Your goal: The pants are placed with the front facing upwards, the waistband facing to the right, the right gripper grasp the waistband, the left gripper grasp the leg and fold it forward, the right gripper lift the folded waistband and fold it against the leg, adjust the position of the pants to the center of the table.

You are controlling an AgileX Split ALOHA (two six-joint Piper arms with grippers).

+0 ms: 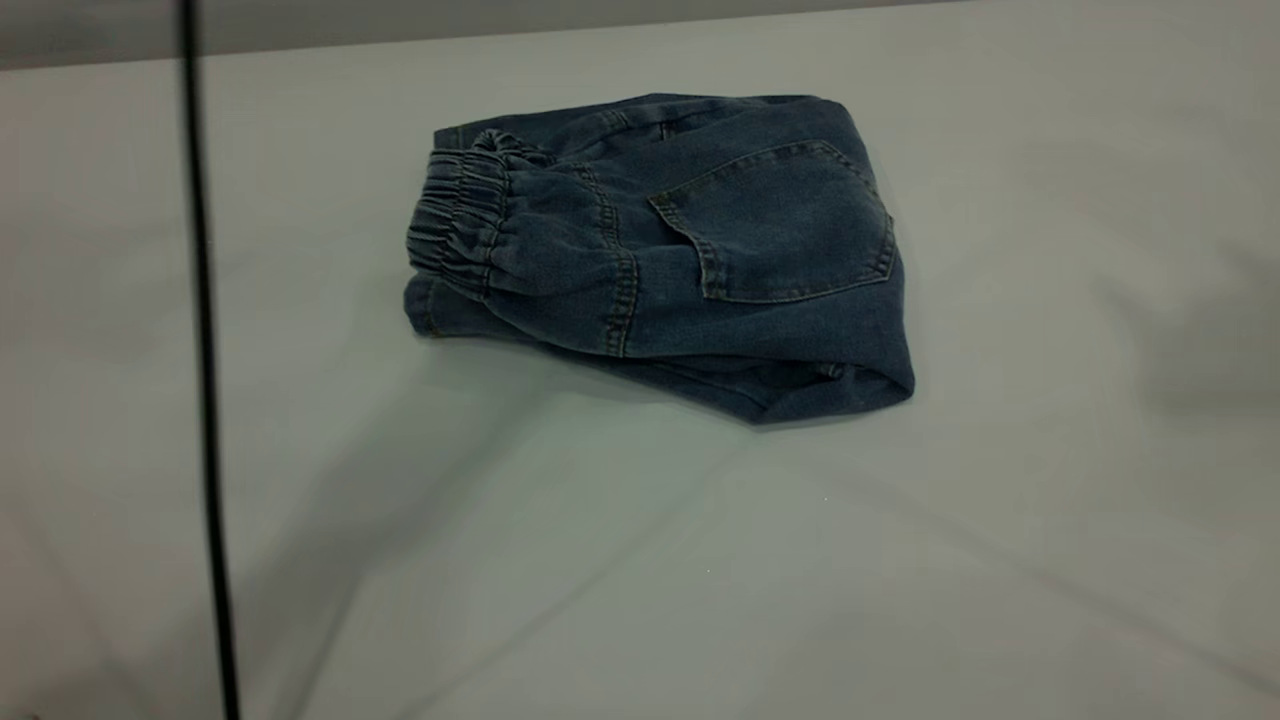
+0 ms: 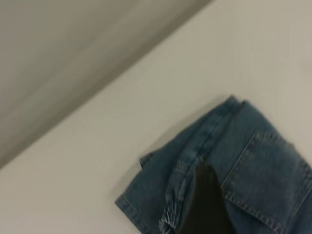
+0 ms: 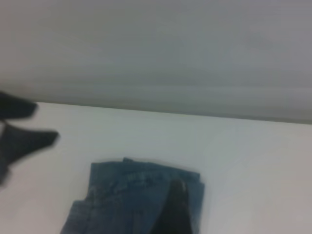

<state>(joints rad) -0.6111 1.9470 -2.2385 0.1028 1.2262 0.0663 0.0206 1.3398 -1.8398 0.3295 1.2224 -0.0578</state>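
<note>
Neither gripper is visible in the exterior view, so I cannot tell how their fingers stand, while the pants (image 1: 690, 260) lie folded at upper centre of the table (image 1: 1050, 550), waistband (image 1: 455, 215) leftward, apparently released.

We see the table (image 1: 1000, 560), plain pale grey-white w/ soft shadows across it, its far edge running along the top of the exterior view. Lying directly on it, a bit toward the far side & roughly mid-width, are the pants (image 1: 760, 300): folded blue denim in a compact bundle, a patch back pocket (image 1: 790, 225) facing up. The waistband (image 1: 455, 225), gathered & puckered, sits at the bundle's left end. Layers stacked, lower edges touching the tabletop.
</note>
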